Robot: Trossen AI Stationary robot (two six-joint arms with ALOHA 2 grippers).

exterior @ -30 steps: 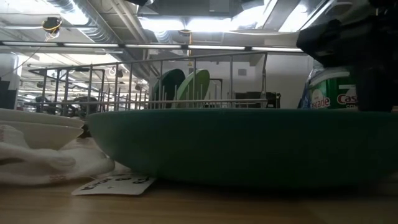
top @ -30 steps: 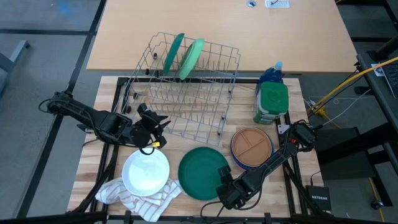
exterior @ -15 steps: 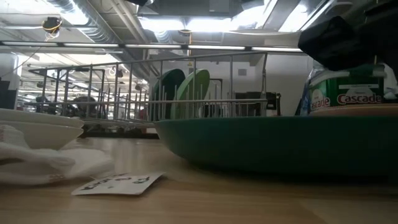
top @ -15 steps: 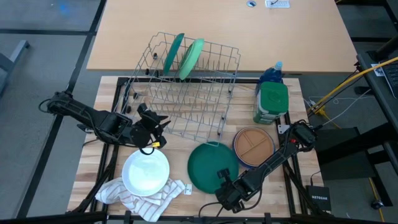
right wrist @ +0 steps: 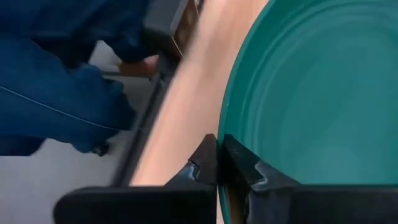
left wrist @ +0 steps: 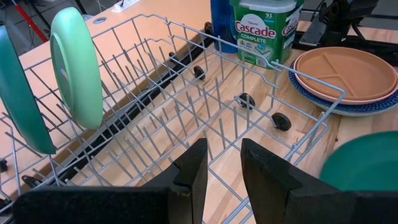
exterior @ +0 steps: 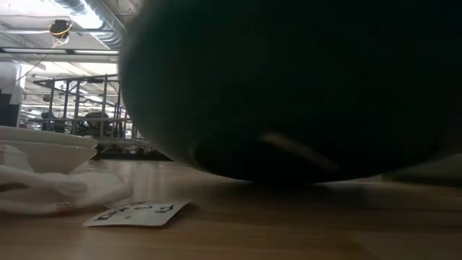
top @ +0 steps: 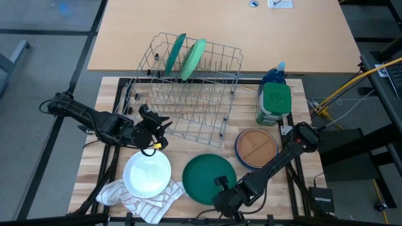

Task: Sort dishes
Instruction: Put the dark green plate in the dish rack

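Dark green plate [top: 207,179], rim pinched by the right gripper [top: 221,188], tilts off the wooden table [top: 188,147] near its front edge; left gripper [top: 157,129] waits part-open beside the wire rack [top: 191,94].

My overhead camera looked straight down; my low one sat close in front of the dark green plate [top: 209,179], which both saw.

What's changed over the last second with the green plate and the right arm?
The right gripper has closed on the rim of the dark green plate. The plate slid right, then back left, and its edge now tilts up off the table, filling the low view. The left gripper, white bowl, rack and tan plate stayed put.
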